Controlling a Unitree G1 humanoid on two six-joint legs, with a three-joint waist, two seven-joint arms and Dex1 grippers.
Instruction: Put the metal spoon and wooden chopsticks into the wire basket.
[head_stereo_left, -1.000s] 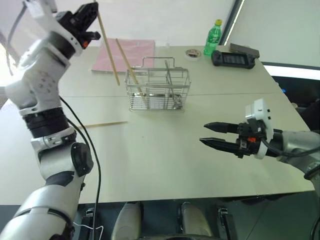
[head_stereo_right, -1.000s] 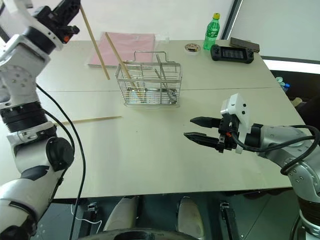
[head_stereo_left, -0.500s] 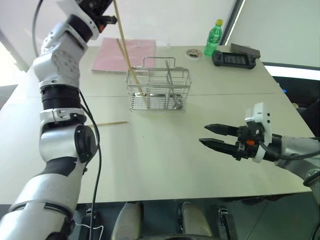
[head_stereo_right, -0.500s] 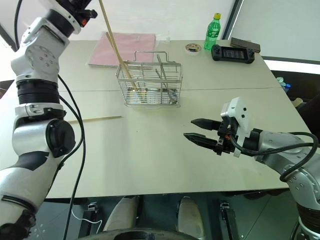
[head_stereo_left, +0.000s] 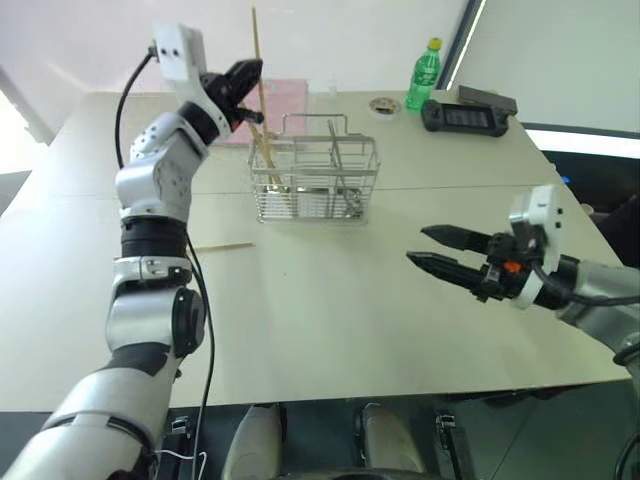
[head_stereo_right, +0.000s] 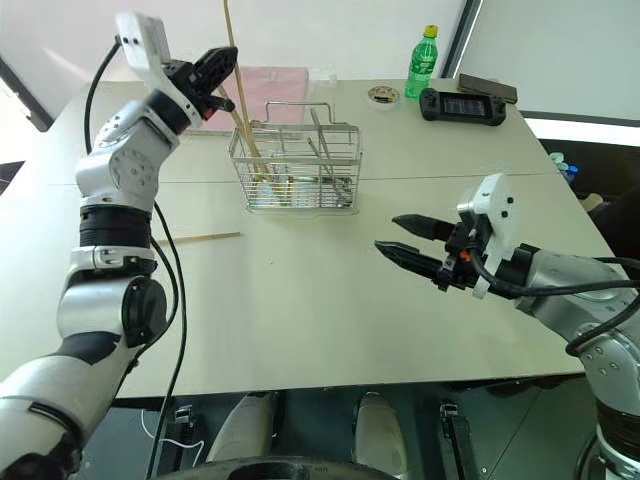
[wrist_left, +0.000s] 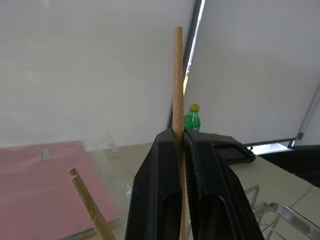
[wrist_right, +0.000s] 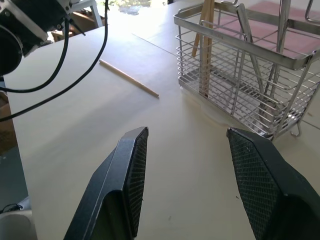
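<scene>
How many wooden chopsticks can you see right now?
3. One chopstick is upright, pinched in the left gripper above the wire basket; one leaning chopstick is inside its left end; one flat chopstick lies on the table.

Held chopstick (head_stereo_left: 256, 60) reaches close to the head view's top edge — upper end seen. Lower stretch lost among the wire basket (head_stereo_left: 315, 185) bars, so tip's compartment impossible to tell. Metal spoon (wrist_right: 250, 47) bowl hidden behind grid wires. Bottle (head_stereo_left: 424, 75) label too small to read.
</scene>
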